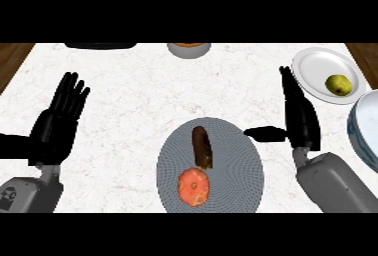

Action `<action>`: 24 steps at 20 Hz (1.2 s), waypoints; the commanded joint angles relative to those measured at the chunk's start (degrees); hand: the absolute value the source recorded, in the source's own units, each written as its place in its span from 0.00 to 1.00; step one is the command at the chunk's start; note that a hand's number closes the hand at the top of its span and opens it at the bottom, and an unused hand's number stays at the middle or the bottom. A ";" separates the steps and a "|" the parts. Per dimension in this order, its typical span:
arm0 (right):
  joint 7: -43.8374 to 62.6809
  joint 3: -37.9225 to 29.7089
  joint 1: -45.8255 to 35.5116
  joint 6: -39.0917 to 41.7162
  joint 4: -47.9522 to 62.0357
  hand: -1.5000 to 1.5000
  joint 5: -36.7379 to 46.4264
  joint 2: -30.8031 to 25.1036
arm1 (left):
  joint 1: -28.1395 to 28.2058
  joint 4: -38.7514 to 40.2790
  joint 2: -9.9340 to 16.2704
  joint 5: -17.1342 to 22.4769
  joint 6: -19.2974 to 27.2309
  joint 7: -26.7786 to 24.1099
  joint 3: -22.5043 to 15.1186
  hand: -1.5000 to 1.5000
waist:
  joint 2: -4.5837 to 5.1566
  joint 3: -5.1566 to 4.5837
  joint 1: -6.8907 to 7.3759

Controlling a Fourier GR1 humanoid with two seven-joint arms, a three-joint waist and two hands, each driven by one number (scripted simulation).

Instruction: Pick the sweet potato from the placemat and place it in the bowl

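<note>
A brown, elongated sweet potato (201, 146) lies on the upper half of a round grey placemat (240, 172) near the counter's front middle. An orange, round vegetable (193, 186) sits just below it on the same mat. My right hand (299, 117) stands open to the right of the mat, fingers straight and pointing away, thumb stretched toward the mat's edge, touching nothing. My left hand (59, 120) rests open at the left, fingers up. A light blue bowl (363, 131) shows partly at the right edge.
A white plate (317, 62) with a yellow-green fruit (338, 84) sits at the back right. A grey cup (189, 49) with something orange inside stands at the back middle. A dark object (100, 45) lies at the back left. Wooden floor shows beyond both counter sides.
</note>
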 commanded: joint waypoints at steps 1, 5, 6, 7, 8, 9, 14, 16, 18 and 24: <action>12.26 5.38 -5.57 -5.60 2.51 0.00 17.88 2.22 | 0.79 -0.46 0.88 2.28 -2.98 1.32 0.40 0.50 | -0.20 0.15 0.79; 27.19 8.22 -15.96 11.46 7.18 0.00 24.40 2.84 | -0.04 -0.93 1.78 3.74 -4.13 2.73 1.59 0.50 | -0.12 0.21 1.35; 30.26 8.99 -17.41 15.56 8.65 0.00 24.34 4.21 | -0.17 -0.26 1.29 4.03 -5.69 1.44 1.18 0.50 | 0.11 0.21 1.18; 33.59 9.15 -18.84 20.33 10.35 0.00 22.40 6.27 | 0.17 -1.67 1.86 3.61 -4.90 2.09 1.26 0.50 | 0.03 0.21 2.32; 35.21 9.37 -19.44 25.11 11.12 0.00 20.09 7.11 | 0.59 1.30 -0.06 3.09 -5.10 -0.32 0.64 0.50 | 0.48 0.15 1.33; 37.12 9.43 -19.95 29.21 13.77 0.00 18.53 7.87 | 0.80 -1.64 1.31 3.91 -5.11 2.39 0.69 0.50 | 0.25 0.20 3.06; 45.29 7.68 -20.88 46.02 20.63 0.00 7.55 15.36 | 1.03 -0.67 0.85 3.89 -6.08 1.31 0.41 0.50 | 0.72 0.07 3.49; 49.34 6.37 -23.83 49.64 23.08 0.00 5.21 19.26 | -0.09 -0.32 0.85 3.68 -5.51 1.35 0.96 0.50 | 0.62 0.22 2.77; 52.45 5.50 -28.33 51.70 25.62 0.00 3.58 23.14 | -0.68 -0.39 0.97 3.85 -6.21 1.97 0.58 0.50 | 0.56 0.32 2.85; 57.15 5.02 -35.02 49.81 32.62 0.00 -0.69 23.43 | 1.37 -0.04 1.46 4.20 -6.89 0.83 2.17 0.50 | 0.31 0.46 2.41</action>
